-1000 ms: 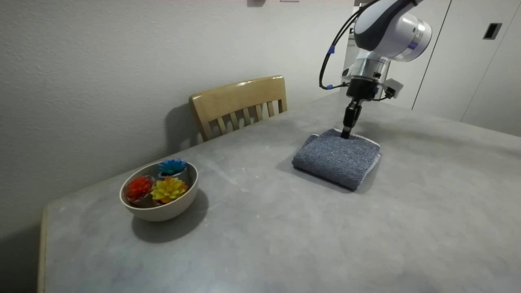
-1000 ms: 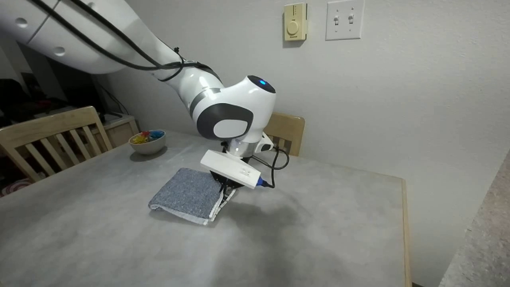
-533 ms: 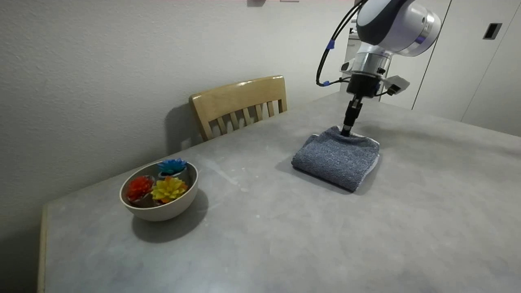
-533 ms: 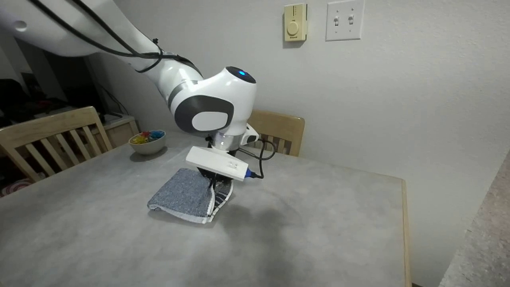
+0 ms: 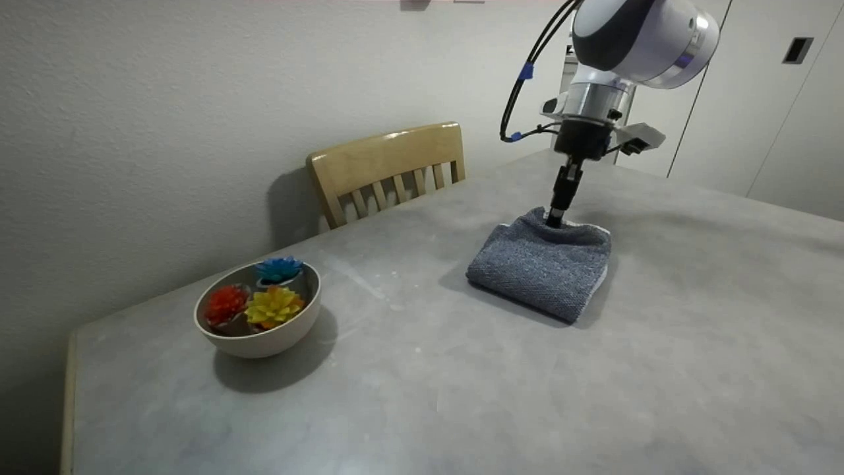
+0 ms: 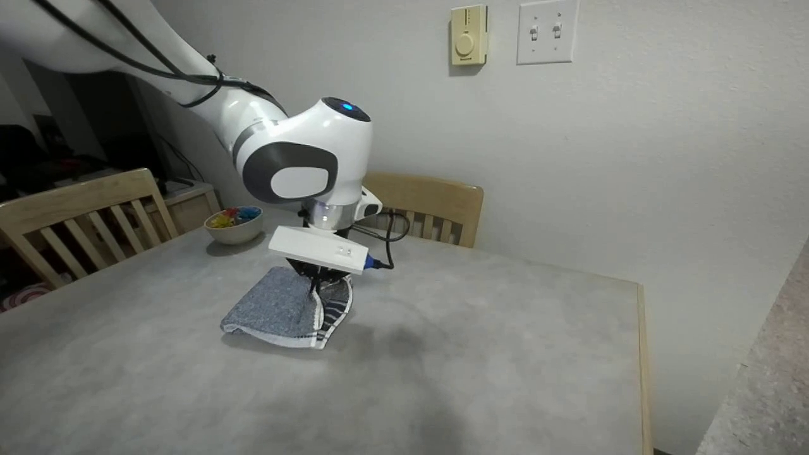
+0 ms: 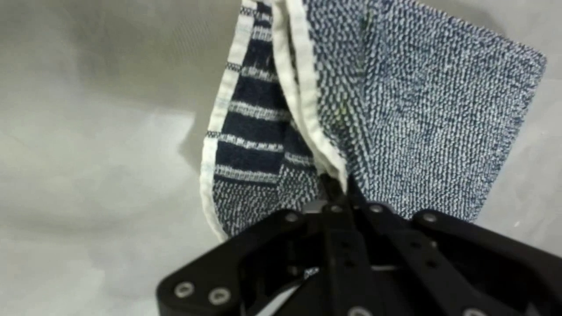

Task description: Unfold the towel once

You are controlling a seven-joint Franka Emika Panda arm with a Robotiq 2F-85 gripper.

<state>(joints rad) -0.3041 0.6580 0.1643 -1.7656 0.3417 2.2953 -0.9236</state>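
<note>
The towel (image 5: 544,264) is on the counter (image 5: 395,409), right of the middle of the frame in an exterior view. The jaws are closed on it. They pinch its white edge (image 7: 311,103), just below and right of the middle of the wrist view, and I see the cloth go in between them. Half a second ago the towel's bottom corner was higher up the frame. Now that corner has slid down, and there is a plainer dip just beside the jaws. In an exterior view where the towel (image 6: 272,309) is left of the middle, it has slid to the left. The big arm (image 6: 303,151), coming in from the upper left, has gone left too, so I see more of the chair (image 6: 430,199) behind it. The top of the towel is pulled back a bit from the part under it, and more white stripes (image 7: 259,110) peek out than before. The bowl (image 5: 277,342) has not moved. It is at the left of the frame in an exterior view, well apart from the towel. In it are a red flower (image 5: 226,303), a yellow flower (image 5: 273,307) and a blue flower (image 5: 279,269).
</note>
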